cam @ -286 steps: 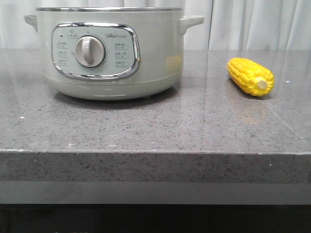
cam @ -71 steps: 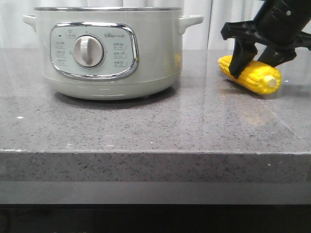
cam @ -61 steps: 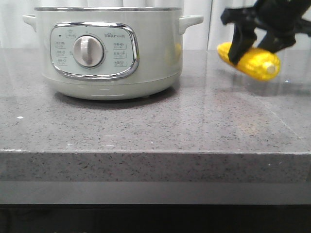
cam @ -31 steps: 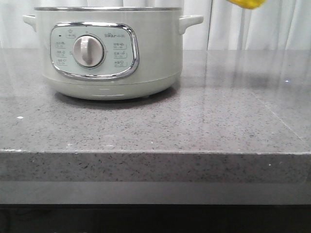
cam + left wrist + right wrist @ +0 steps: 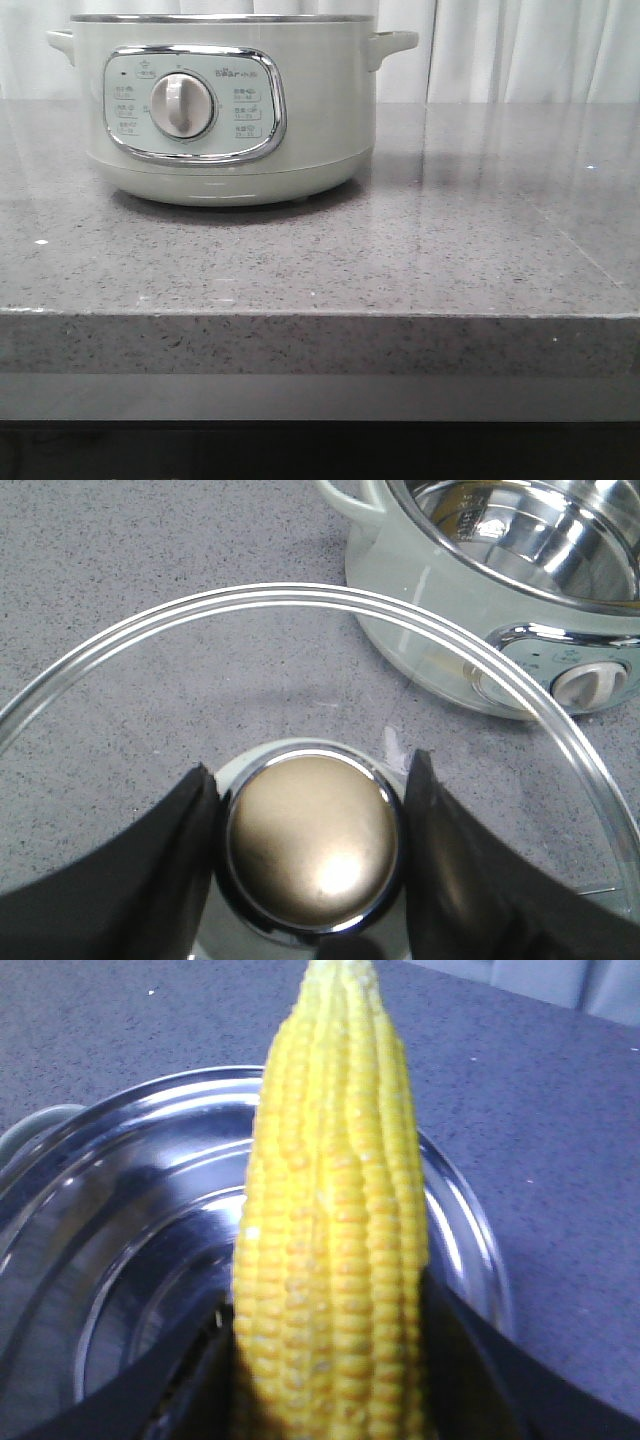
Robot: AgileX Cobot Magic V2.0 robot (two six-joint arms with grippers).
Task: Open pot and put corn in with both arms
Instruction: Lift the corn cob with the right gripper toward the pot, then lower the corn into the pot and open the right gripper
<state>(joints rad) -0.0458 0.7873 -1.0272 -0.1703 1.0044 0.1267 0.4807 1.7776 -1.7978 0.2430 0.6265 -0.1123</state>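
Note:
The pale-green pot [image 5: 225, 105] stands at the back left of the counter, lid off; its shiny steel inside shows in the left wrist view [image 5: 520, 540] and the right wrist view [image 5: 150, 1260]. My left gripper [image 5: 310, 850] is shut on the brass knob [image 5: 312, 840] of the glass lid [image 5: 300, 600], held off to the pot's side above the counter. My right gripper [image 5: 330, 1360] is shut on the yellow corn [image 5: 335, 1230], which hangs over the open pot. Neither gripper nor the corn shows in the front view.
Grey speckled stone counter [image 5: 400, 260] with its front edge near the camera. White curtain [image 5: 520, 50] behind the counter. The pot's control panel with white dial [image 5: 182, 106] faces forward.
My right gripper lifted the corn off the right side of the counter and carried it up out of the front view. The pot has not moved.

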